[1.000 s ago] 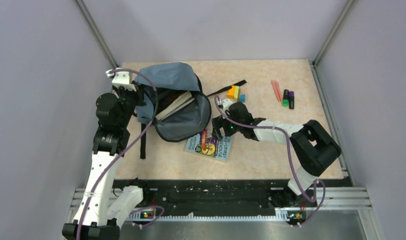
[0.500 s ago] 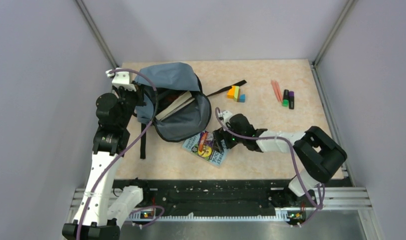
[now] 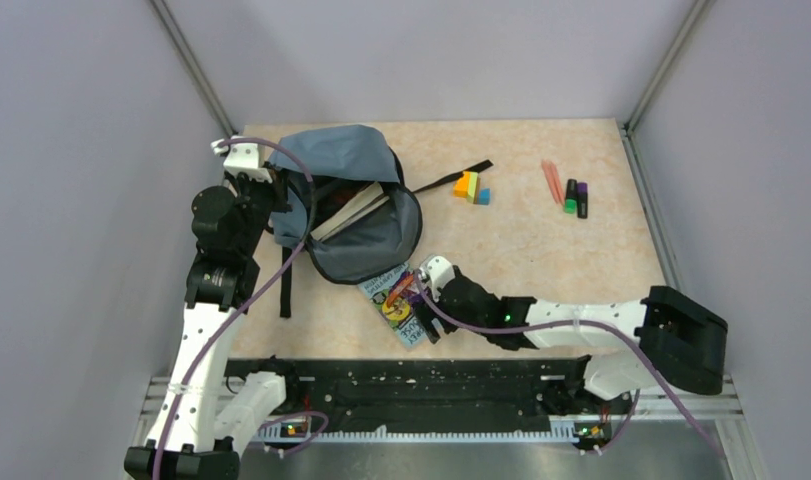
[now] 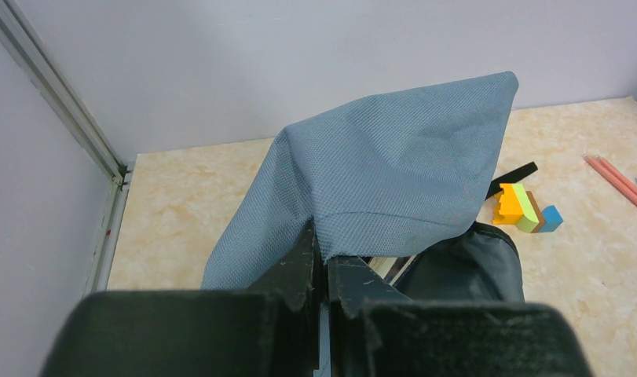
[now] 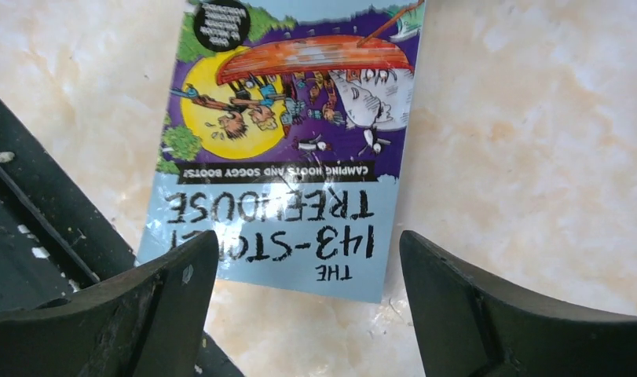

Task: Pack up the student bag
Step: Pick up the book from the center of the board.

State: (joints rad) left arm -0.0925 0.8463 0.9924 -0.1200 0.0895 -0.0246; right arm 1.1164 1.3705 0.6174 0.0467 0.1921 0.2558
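The dusty-blue student bag (image 3: 353, 190) lies open at the back left, with books (image 3: 349, 212) showing in its mouth. My left gripper (image 3: 278, 206) is shut on the bag's blue flap (image 4: 393, 165) and holds it up; the jaws pinch the fabric edge in the left wrist view (image 4: 324, 255). A light-blue picture book (image 3: 394, 300) lies flat on the table just in front of the bag. My right gripper (image 3: 422, 318) is open and empty, low over the book's near end. In the right wrist view the book (image 5: 299, 133) lies just beyond the open gripper (image 5: 307, 271).
Coloured blocks (image 3: 471, 187), pink pencils (image 3: 552, 180) and highlighters (image 3: 576, 198) lie at the back right. A black strap (image 3: 459, 176) runs out from the bag. The black rail (image 3: 381, 380) at the table's near edge is close to the book.
My right arm has swung toward the near edge. The book has slid nearer and turned with it. The left gripper and bag have not moved.
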